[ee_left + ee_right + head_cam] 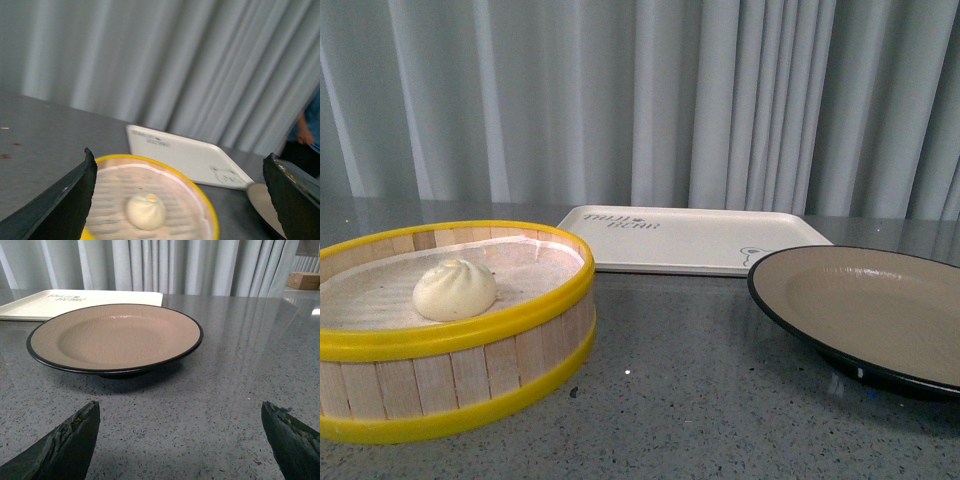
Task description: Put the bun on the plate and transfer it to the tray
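The cream-white bun (454, 289) sits inside the yellow-rimmed wooden steamer basket (470, 335) at the front left. The beige plate with a black rim (865, 310) stands empty at the right. The cream-white tray (690, 238) lies flat behind them. Neither arm shows in the front view. My left gripper (180, 165) is open above the basket, with the bun (145, 211) below and between its fingers, not touching. My right gripper (180, 412) is open and empty low over the table, short of the plate (115, 335).
Grey speckled table (700, 400). Grey curtains (650, 100) hang behind the table. The tray's corner shows beyond the plate in the right wrist view (75, 300). A person in blue (307, 130) stands at the edge of the left wrist view. A cardboard box (304, 280) lies far off.
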Tool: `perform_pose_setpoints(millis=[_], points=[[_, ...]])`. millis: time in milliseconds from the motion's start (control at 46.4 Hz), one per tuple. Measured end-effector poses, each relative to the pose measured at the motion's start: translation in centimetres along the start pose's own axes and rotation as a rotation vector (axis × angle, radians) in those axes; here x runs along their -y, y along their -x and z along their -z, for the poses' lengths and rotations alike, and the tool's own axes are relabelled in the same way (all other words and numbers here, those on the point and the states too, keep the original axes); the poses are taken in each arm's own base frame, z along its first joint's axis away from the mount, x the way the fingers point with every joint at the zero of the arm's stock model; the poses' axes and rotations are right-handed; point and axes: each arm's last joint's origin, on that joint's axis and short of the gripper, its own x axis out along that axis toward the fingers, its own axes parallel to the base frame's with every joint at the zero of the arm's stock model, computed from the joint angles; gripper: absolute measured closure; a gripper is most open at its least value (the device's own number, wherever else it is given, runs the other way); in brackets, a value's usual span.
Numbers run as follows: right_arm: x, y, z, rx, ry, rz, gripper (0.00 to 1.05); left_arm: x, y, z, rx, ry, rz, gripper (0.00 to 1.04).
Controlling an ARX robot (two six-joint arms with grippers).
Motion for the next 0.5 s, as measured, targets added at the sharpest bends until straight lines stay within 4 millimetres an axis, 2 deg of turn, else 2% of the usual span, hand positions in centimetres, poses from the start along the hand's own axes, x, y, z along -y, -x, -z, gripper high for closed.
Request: perform_pose_setpoints(millis=[108,237,367,496], points=[[0.0,0.0,0.0,0.0,0.0,0.0,0.08,1.1,-4.1,-0.4,-0.206,-0.039,0.196,0.07],[0.0,0.0,0.0,0.0,0.0,0.0,0.08,2.0,-8.8,-0.2,-0.476,-0.101,0.235,0.07],[0.0,0.0,0.0,0.0,0.0,0.0,0.08,2.6,-12.2,0.6,-0.571,-0.139,0.248,0.07],[0.0,0.0,0.0,0.0,0.0,0.0,0.08,3.0,-14.3,1.3,-0.621,-0.156,0.237,0.07]])
